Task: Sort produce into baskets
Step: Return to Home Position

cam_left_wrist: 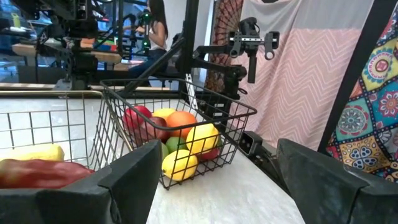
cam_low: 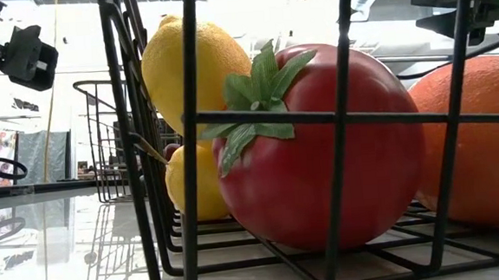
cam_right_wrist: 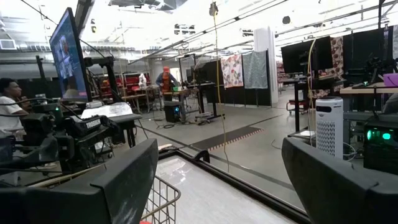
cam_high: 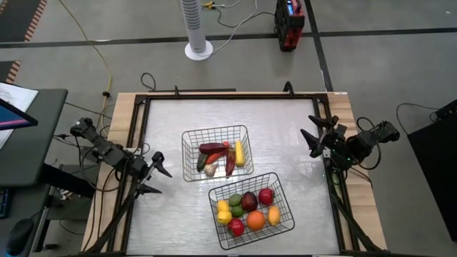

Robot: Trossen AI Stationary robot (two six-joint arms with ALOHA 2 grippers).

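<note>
Two black wire baskets stand mid-table. The far basket (cam_high: 216,152) holds a dark eggplant (cam_high: 212,148), red peppers (cam_high: 230,163), yellow corn (cam_high: 240,153) and garlic (cam_high: 210,170). The near basket (cam_high: 251,209) holds lemons (cam_high: 224,212), limes (cam_high: 235,200), red apples (cam_high: 265,196), an orange (cam_high: 255,221) and a tomato (cam_low: 320,153). My left gripper (cam_high: 163,178) hovers open at the table's left side, pointing toward the baskets, with nothing between its fingers (cam_left_wrist: 130,180). My right gripper (cam_high: 308,135) hovers open at the right side, raised, also touching nothing.
A black frame rail (cam_high: 235,94) runs around the tabletop. Bare tabletop lies between each gripper and the baskets. Beyond the table stand a white tower fan (cam_high: 197,28) and a red device (cam_high: 290,21). People show in the room behind (cam_right_wrist: 9,106).
</note>
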